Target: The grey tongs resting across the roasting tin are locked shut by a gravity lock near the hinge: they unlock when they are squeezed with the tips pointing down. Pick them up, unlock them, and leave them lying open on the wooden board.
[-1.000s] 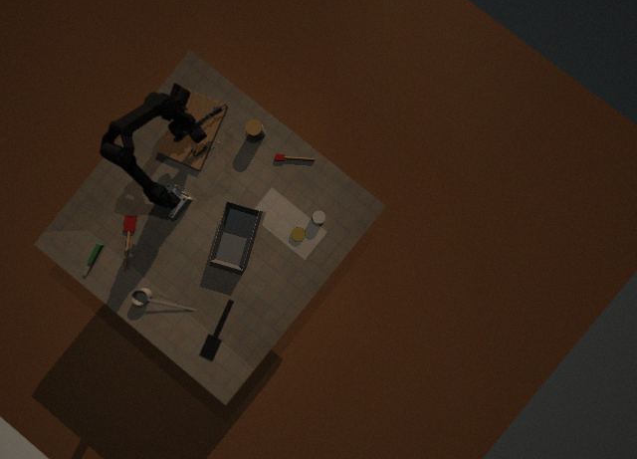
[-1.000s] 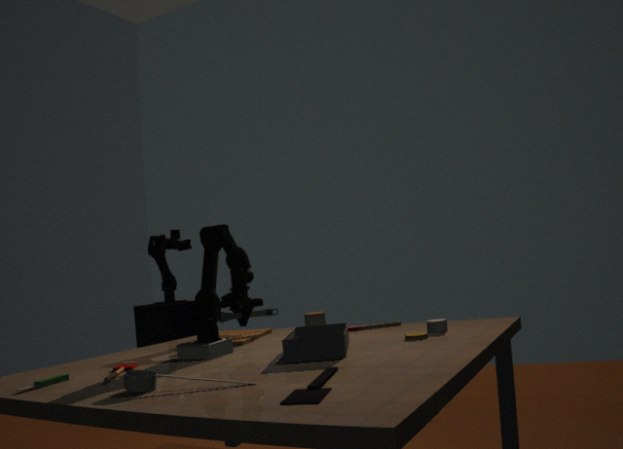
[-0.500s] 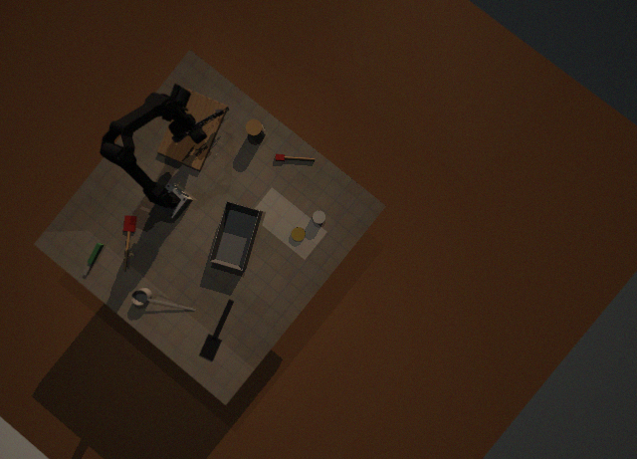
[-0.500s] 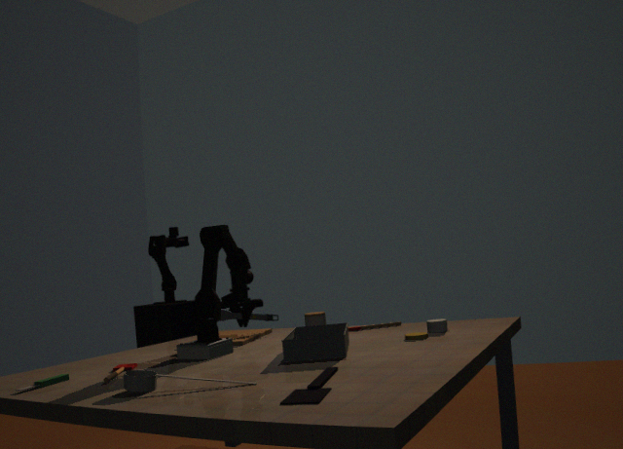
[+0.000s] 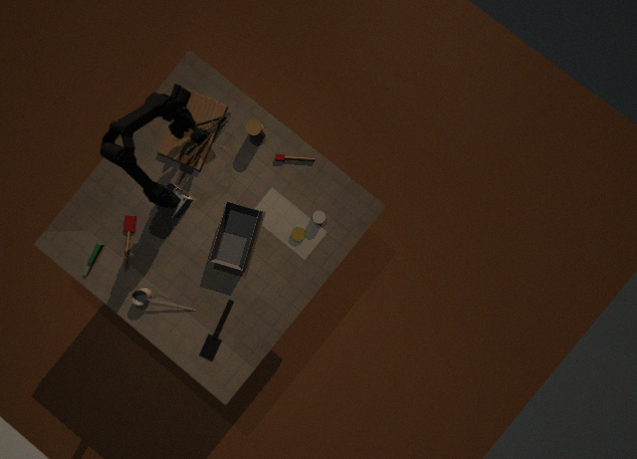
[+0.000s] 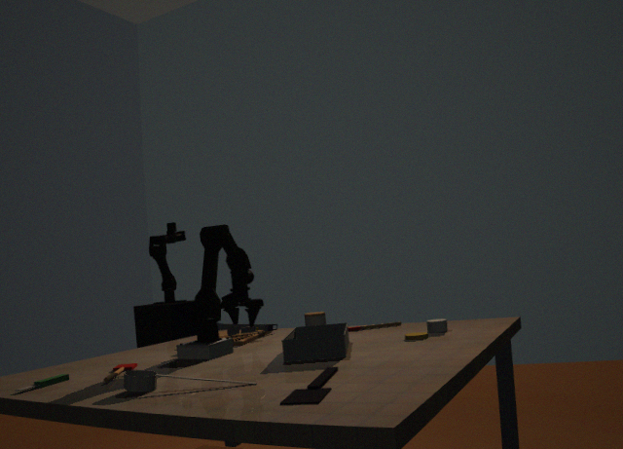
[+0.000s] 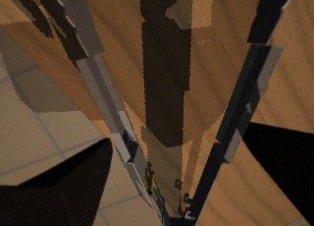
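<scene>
The grey tongs are spread in a wide V over the wooden board. In the wrist view their hinge end is at the bottom and the two arms run up and apart. They are low at the board; whether every part touches it cannot be told. My gripper is open, pointing down, with its fingers outside the two tong arms and a gap on each side. The roasting tin has no tongs across it.
A round wooden-topped jar stands beside the board. A white sheet bears a yellow disc and a white cylinder. A ladle, a black spatula and red-headed tools lie farther off.
</scene>
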